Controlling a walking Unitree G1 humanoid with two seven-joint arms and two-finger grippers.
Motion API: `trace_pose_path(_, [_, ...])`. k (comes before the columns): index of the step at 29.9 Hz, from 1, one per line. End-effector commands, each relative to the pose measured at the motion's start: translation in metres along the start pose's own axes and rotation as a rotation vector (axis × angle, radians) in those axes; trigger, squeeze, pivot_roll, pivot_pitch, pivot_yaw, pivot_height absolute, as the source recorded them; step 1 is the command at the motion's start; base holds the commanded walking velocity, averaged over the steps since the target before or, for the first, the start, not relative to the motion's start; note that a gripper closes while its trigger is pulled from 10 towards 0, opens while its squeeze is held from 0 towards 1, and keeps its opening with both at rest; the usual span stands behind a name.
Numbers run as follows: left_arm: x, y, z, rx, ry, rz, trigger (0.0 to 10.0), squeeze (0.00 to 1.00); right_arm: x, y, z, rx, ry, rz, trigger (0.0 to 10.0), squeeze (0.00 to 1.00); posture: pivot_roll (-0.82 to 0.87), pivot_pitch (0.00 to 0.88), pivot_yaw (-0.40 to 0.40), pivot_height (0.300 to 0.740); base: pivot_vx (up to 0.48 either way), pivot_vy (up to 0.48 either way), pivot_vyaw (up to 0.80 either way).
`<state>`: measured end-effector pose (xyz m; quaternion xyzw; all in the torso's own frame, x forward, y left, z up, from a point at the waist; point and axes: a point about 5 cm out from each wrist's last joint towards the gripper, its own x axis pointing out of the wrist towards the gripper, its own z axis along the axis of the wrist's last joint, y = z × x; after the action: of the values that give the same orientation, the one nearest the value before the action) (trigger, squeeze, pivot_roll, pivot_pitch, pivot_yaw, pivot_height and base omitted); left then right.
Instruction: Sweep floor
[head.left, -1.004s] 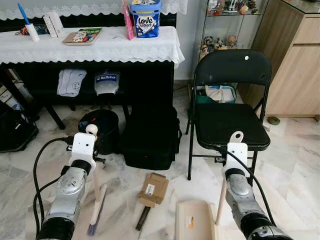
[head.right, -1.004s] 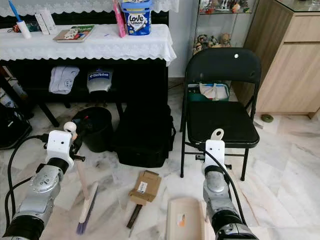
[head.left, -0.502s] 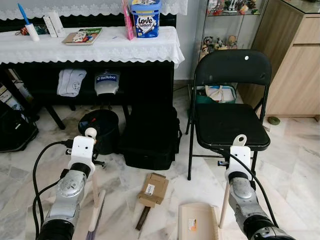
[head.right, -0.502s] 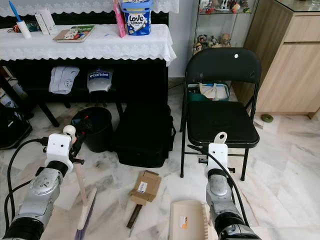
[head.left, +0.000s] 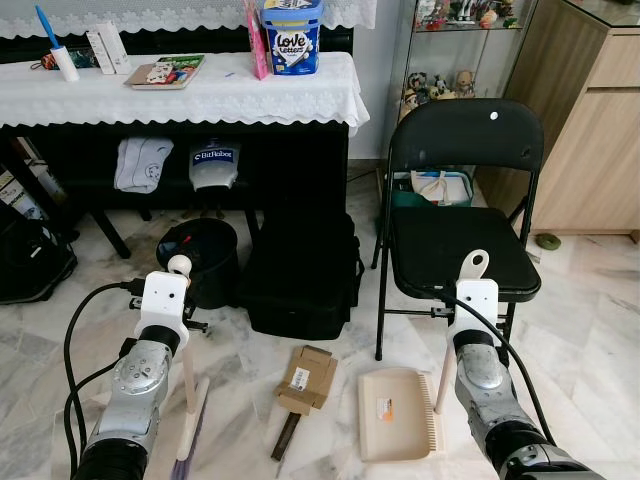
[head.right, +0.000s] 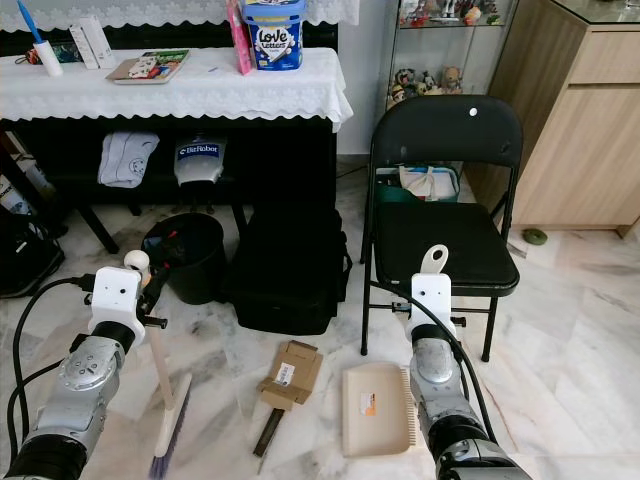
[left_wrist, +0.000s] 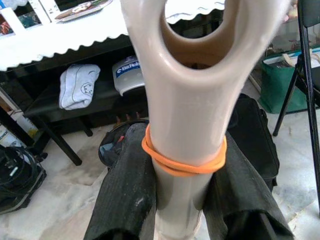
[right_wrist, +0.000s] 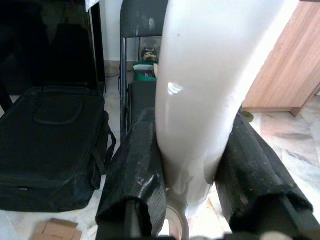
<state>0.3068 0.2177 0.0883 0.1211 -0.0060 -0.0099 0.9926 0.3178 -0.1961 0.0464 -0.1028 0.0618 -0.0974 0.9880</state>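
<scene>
Marble floor (head.left: 590, 300), lower frame: beige dustpan (head.left: 397, 414), flattened cardboard piece (head.left: 307, 378), broom bristles (head.left: 190, 430) lower left, black bag (head.left: 300, 270) centre, black bucket (head.left: 200, 255), 1 folding chair (head.left: 460, 220) right.

Open marble floor (head.left: 585, 320) beyond the right fingers, folding chair (head.left: 462, 230) just ahead, black bag (head.left: 303, 272) and black bin (head.left: 200, 260) ahead of the left fingers, cardboard scrap (head.left: 306, 378) between.

The left gripper (left_wrist: 182, 200) is clamping its two black fingers (left_wrist: 125, 190) around a beige broom handle (left_wrist: 185, 110), which is wearing an orange rubber band (left_wrist: 182, 162). Behind, a grey cloth (left_wrist: 79, 86) is lying on a dark shelf (left_wrist: 45, 100), and a black bag (left_wrist: 257, 135) is sitting on the marble floor (left_wrist: 45, 210).
</scene>
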Motion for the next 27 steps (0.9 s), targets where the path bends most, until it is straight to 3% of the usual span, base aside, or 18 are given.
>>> trace_pose_path(1, [0.0,0.009,0.004,0.03,-0.027,0.021,10.0,0.0,-0.002,0.0,-0.003,0.004,0.006,0.0,10.0,0.0,0.05,0.0,0.051,0.74,0.0,0.0,0.0])
trace_pose_path(7, [0.0,0.01,0.002,0.033,-0.018,0.021,10.0,0.0,-0.006,-0.002,-0.011,0.05,0.04,-0.017,10.0,0.0,0.05,0.0,0.055,0.74,0.0,0.0,0.0])
trace_pose_path(15, [-0.003,0.009,-0.007,0.027,0.029,0.014,10.0,0.0,-0.009,0.0,-0.016,0.04,0.059,-0.005,10.0,0.0,0.06,0.0,0.053,0.74,0.0,0.0,0.0])
trace_pose_path(27, [-0.009,0.012,-0.027,-0.068,0.122,0.042,10.0,0.0,-0.01,0.009,-0.015,0.067,0.046,0.039,10.0,0.0,0.07,0.0,0.046,0.74,0.0,0.0,0.0])
